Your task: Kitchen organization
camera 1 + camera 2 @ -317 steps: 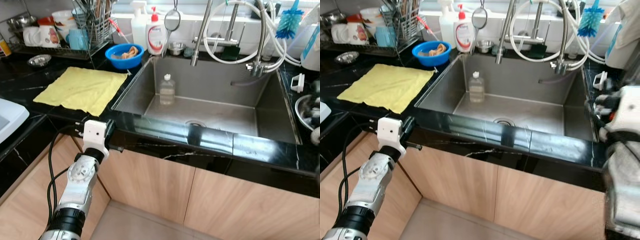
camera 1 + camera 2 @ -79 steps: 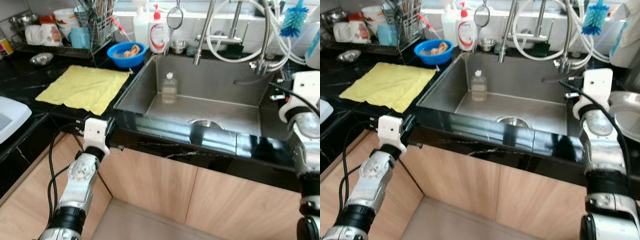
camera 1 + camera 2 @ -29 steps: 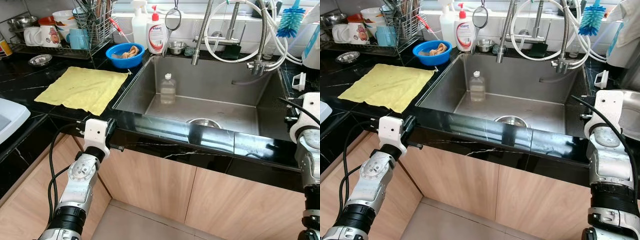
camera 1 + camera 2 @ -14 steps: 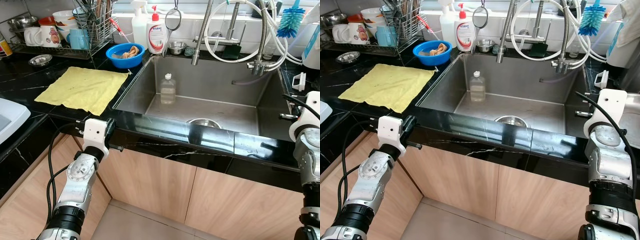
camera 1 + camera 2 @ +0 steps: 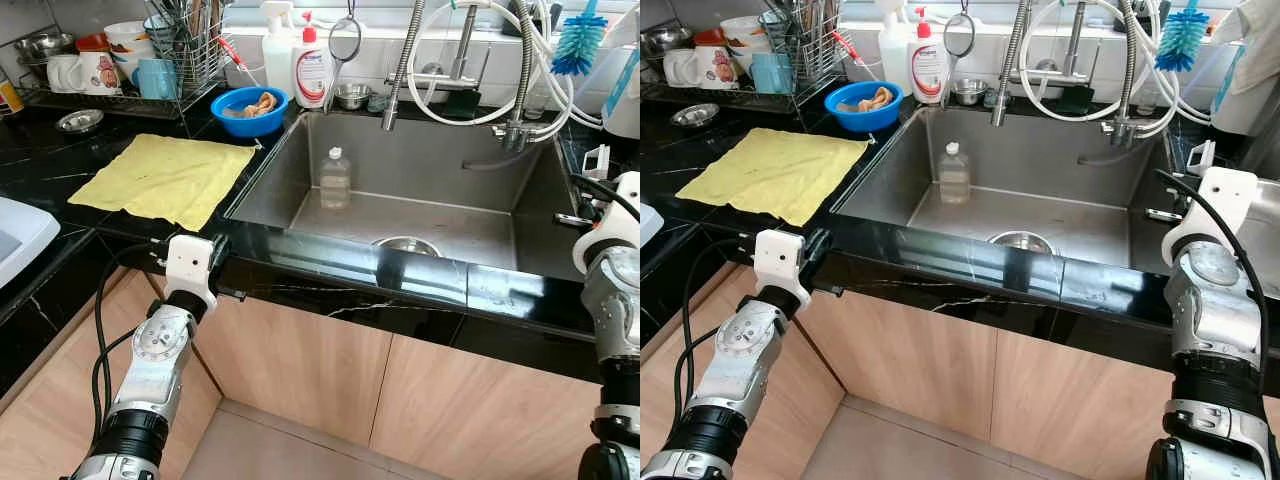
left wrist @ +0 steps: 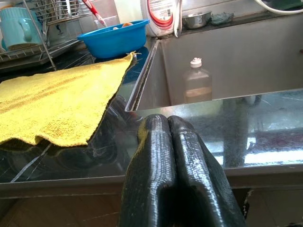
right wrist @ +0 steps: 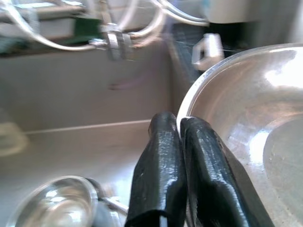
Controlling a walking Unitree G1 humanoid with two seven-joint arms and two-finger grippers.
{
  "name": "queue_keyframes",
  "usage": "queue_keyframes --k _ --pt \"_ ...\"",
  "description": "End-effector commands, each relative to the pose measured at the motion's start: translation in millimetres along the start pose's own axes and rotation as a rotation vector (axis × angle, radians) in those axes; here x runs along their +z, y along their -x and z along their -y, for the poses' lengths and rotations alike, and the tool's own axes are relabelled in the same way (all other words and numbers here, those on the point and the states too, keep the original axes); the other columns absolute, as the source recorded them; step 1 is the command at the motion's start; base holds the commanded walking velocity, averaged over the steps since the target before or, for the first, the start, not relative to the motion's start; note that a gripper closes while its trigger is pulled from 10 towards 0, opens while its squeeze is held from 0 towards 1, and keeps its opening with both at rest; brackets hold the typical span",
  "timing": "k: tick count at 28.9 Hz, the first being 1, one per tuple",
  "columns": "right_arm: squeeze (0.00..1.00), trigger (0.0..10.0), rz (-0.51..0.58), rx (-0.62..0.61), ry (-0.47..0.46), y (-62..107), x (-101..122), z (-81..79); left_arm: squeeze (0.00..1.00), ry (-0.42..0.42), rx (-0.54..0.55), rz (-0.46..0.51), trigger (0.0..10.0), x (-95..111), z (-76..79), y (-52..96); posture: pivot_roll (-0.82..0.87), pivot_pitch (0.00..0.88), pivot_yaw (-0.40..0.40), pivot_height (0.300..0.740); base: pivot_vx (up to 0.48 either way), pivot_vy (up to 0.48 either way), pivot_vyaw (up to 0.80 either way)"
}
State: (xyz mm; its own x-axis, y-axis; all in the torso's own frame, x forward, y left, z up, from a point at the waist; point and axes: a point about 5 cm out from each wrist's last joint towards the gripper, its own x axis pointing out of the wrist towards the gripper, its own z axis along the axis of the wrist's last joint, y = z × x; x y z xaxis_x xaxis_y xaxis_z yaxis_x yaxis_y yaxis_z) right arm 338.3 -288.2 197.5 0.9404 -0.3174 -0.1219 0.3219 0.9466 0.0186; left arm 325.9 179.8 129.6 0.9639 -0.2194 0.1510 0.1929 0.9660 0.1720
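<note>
Right arm has come up at the right edge of the counter (image 5: 60,170) since eleven seconds ago, and a small steel bowl (image 5: 406,245) now lies on the sink (image 5: 520,215) floor over the drain, where there was none at the start; in the last half second almost nothing has shifted. Right pincer (image 7: 182,137) has its two fingers together, tips at the rim of a large steel basin (image 7: 246,118) on the counter right of the sink; the pictures do not settle whether the rim is pinched between them. Left pincer (image 6: 168,137) has its fingers pressed together on nothing, held at the near counter edge left of the sink, just below the near edge of the yellow cloth (image 5: 165,178). Sink holds two things: one clear plastic bottle (image 5: 334,180) standing upright toward the far left, and the one small steel bowl near the middle. One blue bowl (image 5: 249,109) on the counter at the sink's far left corner, with tan pieces in it that I cannot identify. One wire dish rack (image 5: 190,60) at far left, holding utensils upright, one light blue cup (image 5: 157,77), and white mugs (image 5: 85,72) beside it. Two soap bottles (image 5: 300,60) stand side by side behind the blue bowl. One little steel dish (image 5: 352,96) on the ledge behind the sink. One small steel saucer (image 5: 79,121) on the counter far left of the cloth. One blue brush (image 5: 578,45) at far right.
</note>
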Motion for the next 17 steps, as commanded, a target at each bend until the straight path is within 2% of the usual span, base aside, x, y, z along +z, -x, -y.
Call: queue_keyframes --k 1,2,5,10,17 --pt "0.0 3.8 0.082 0.097 -0.009 1.9 20 -17.2 0.0 -0.01 0.011 -0.008 10.0 0 -4.0 -1.6 -0.01 0.0 0.061 0.74 0.0 0.0 0.0" --pt "0.0 10.0 0.093 0.13 -0.003 3.0 22 -22.4 0.0 -0.009 0.013 -0.009 10.0 0 -4.0 -1.3 -0.01 0.0 0.061 0.74 0.0 0.0 0.0" --pt "0.0 10.0 0.105 0.165 0.003 4.2 24 -27.6 0.0 -0.008 0.014 -0.01 10.0 0 -3.6 -1.1 -0.01 0.0 0.057 0.74 0.0 0.0 0.0" --pt "0.0 10.0 0.213 0.39 0.073 16.0 38 -56.7 0.0 -0.001 0.024 -0.013 10.0 -2 -3.4 0.1 -0.01 0.0 0.052 0.74 0.0 0.0 0.0" --pt "0.0 10.0 0.211 0.472 0.115 19.0 35 -66.4 0.0 0.006 0.035 -0.014 10.0 -3 -3.0 1.0 -0.01 0.0 0.044 0.74 0.0 0.0 0.0"
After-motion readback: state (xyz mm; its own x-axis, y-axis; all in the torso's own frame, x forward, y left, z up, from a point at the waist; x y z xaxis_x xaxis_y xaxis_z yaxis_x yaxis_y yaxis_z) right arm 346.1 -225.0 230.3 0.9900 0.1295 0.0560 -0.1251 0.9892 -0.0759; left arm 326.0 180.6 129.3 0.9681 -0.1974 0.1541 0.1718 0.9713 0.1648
